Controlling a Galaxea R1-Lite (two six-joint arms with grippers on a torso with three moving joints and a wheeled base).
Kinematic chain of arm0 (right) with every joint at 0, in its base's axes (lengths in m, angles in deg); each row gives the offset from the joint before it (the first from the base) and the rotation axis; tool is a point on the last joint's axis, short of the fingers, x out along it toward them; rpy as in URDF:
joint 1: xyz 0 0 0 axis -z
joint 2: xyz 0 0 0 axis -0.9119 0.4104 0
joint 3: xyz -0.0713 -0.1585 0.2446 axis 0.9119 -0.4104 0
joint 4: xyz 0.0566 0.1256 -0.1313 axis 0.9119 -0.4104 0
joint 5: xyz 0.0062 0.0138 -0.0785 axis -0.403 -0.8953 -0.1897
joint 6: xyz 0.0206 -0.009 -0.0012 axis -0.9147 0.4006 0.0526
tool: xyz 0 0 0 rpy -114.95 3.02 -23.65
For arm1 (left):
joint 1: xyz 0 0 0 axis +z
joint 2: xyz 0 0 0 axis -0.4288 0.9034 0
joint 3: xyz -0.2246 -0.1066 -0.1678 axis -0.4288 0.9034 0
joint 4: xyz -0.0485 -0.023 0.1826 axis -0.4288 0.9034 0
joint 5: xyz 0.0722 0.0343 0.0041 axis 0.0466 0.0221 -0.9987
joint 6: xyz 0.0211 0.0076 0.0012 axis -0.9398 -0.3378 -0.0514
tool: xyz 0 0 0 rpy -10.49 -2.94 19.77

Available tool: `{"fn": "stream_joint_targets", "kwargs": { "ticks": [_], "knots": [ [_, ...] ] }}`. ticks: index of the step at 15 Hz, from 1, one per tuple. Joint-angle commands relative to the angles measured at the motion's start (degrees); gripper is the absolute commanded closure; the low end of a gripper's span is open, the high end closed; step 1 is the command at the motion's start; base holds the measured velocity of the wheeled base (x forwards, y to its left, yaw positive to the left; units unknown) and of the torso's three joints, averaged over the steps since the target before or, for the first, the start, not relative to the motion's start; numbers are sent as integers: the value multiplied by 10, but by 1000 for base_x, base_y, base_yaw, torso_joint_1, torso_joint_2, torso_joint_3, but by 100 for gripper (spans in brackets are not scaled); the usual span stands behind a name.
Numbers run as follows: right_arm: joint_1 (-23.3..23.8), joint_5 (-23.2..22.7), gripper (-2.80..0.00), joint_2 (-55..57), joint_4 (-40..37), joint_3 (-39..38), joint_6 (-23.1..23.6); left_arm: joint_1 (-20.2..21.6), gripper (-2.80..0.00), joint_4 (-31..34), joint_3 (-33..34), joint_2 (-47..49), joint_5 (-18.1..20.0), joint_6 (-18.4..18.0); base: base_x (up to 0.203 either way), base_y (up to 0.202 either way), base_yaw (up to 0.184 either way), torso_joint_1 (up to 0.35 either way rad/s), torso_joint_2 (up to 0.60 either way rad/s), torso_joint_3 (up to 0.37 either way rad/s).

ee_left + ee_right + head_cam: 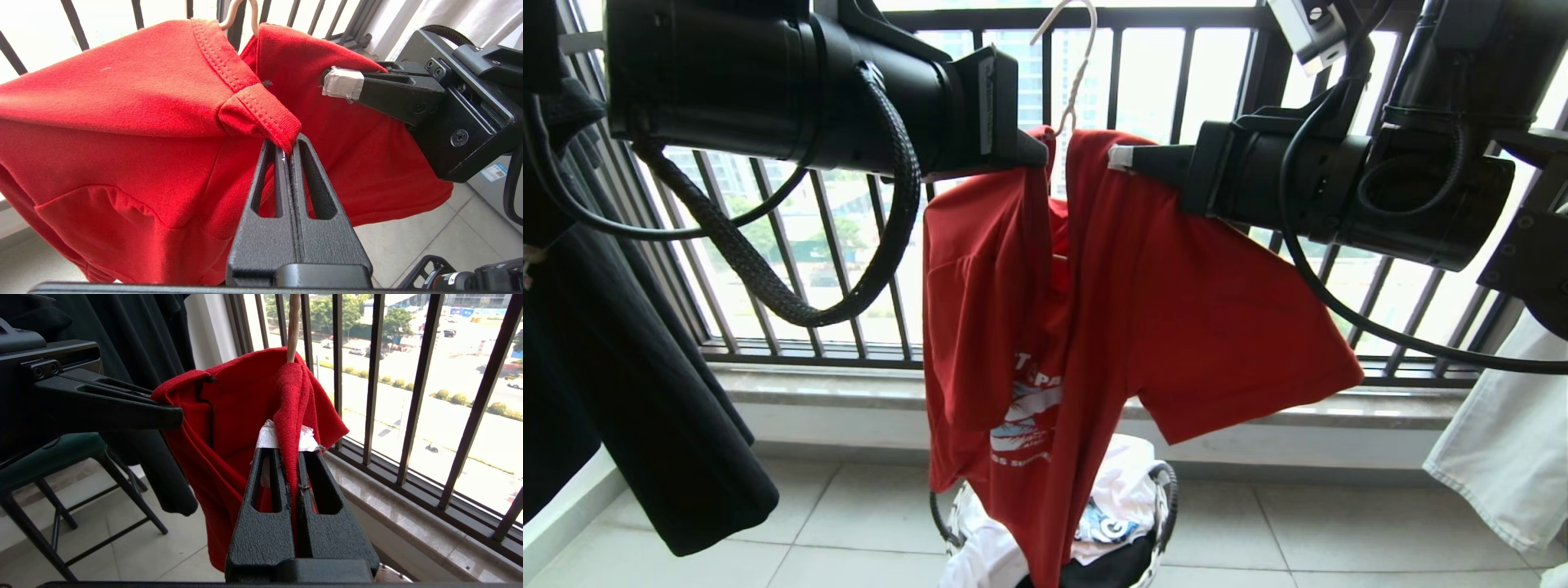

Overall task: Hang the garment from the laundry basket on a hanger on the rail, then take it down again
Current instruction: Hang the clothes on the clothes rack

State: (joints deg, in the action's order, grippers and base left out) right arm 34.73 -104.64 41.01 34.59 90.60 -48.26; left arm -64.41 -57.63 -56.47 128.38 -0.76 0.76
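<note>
**Red shirt held up by both grippers at the hanger's neck**

Across the back runs the dark barred window railing (1143, 98), with a black shirt (621, 392) hanging off to the robot's left and white cloth (1503, 441) to its right. Neither is part of the job.

In the middle hangs the garment (1143, 310), a red T-shirt drooping in long folds, its printed front turned partly inward and its hem trailing down into the laundry basket (1168, 498), which sits on the tiled floor directly beneath with other white clothes in it.

The two arms reach in from either side at collar height. The left gripper (286, 149) is pinched tight on a folded bit of the neckband; the right gripper (291, 457), its tips wrapped in white tape, is clamped on a bunched ridge of red fabric across the neck opening. Between them rises the hanger (1068, 73), thin and cream-white, its twisted neck coming up out of the collar. I can't see the rail from here, nor whether the hook is over anything.

The risks, as I judge them: the shirt looks lopsided on the wire, so letting go unevenly could let one shoulder slide off. Pulling the two holds apart could stretch the collar or tip the hanger. The trailing hem might also snag the basket's contents.
</note>
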Motion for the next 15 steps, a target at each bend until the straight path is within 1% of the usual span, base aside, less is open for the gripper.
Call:
{"fn": "stream_joint_targets", "kwargs": {
  "ticks": [1, 4, 5, 6, 7, 8, 9, 11, 12, 13, 15],
  "knots": [
    [9, -2, 0, -7, 0, -3, 0, 23, 0, 8, -11, -6, -9, -22, 0, 0, 0, 0, 0, 0],
    [12, -4, 0, -21, -5, -16, 1, 63, 0, 71, -60, -6, -14, -68, 0, 0, 0, 0, 0, 0],
    [12, -4, 0, -22, -9, -23, 3, 71, 0, 77, -61, -7, -20, -98, 0, 0, 0, 0, 0, 0],
    [21, -4, 0, -27, -17, -27, 4, 80, 0, 79, -61, -6, -45, -120, 0, 0, 0, 0, 0, 0],
    [30, -7, 0, -33, -22, -34, 3, 91, 0, 78, -61, -4, -63, -140, 0, 0, 0, 0, 0, 0],
    [33, -19, 0, -40, -25, -45, 3, 101, 0, 78, -61, -2, -69, -159, 0, 0, 0, 0, 0, 0],
    [36, -36, 0, -46, -28, -58, 3, 109, 0, 77, -61, 3, -83, -183, 0, 0, 0, 0, 0, 0],
    [38, -44, 0, -53, -31, -71, 3, 119, 0, 74, -61, 8, -130, -236, 0, 0, 0, 0, 0, 0],
    [38, -49, 0, -54, -31, -72, 3, 126, 0, 74, -61, 11, -140, -259, 0, 0, 0, 0, 0, 0],
    [38, -55, 0, -57, -33, -69, 3, 131, 0, 75, -61, 13, -144, -272, 0, 0, 0, 0, 0, 0],
    [39, -61, 0, -80, -51, -73, 3, 137, 0, 71, -61, 23, -146, -278, 0, 0, 0, 0, 0, 0]
  ]
}}
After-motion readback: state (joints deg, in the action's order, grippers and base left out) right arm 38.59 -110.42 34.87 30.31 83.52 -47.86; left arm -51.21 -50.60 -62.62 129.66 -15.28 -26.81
